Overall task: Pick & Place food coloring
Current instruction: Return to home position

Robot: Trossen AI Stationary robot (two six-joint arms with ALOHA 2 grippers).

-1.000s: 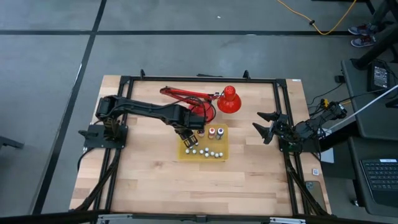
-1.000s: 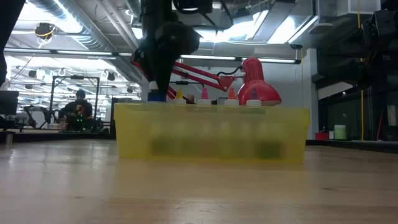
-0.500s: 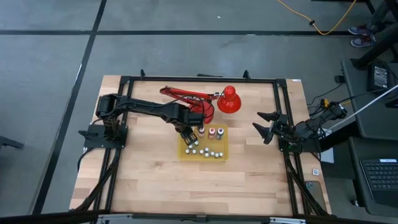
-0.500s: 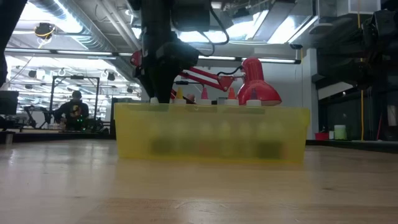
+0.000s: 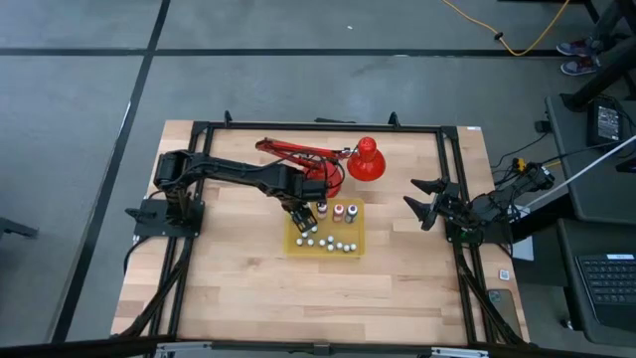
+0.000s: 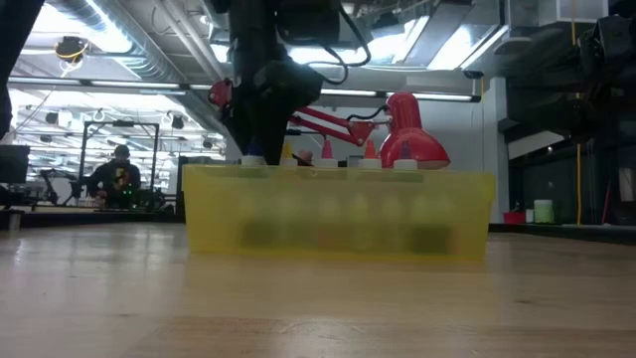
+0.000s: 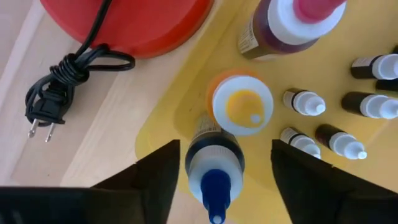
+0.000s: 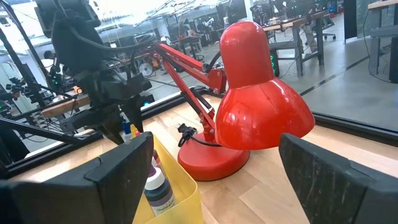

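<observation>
The food coloring bottles stand in a yellow tray (image 5: 362, 231) at mid-table. Five larger ones line its far side: a blue-capped bottle (image 7: 214, 167), a yellow-capped one, a pink-capped one, an orange-capped one (image 7: 242, 104) and a purple-capped one. Several tiny white-capped bottles (image 7: 303, 102) stand nearer. My left gripper (image 5: 299, 215) hangs open over the tray's far left corner. Its fingers flank the upright blue-capped bottle, with a gap showing beside it. My right gripper (image 5: 424, 204) waits open at the table's right edge.
A red desk lamp (image 5: 366, 159) stands just beyond the tray. Its base (image 7: 124, 18) and folded arm are close behind my left gripper. The lamp's coiled cord and plug (image 7: 59, 93) lie on the wood beside the tray's corner. Bare wood lies toward the near edge.
In the low view the blue-capped bottle has sunk lower behind the tray's wall, so only its top shows above the rim. My left gripper has shifted slightly over the tray's far left corner.
</observation>
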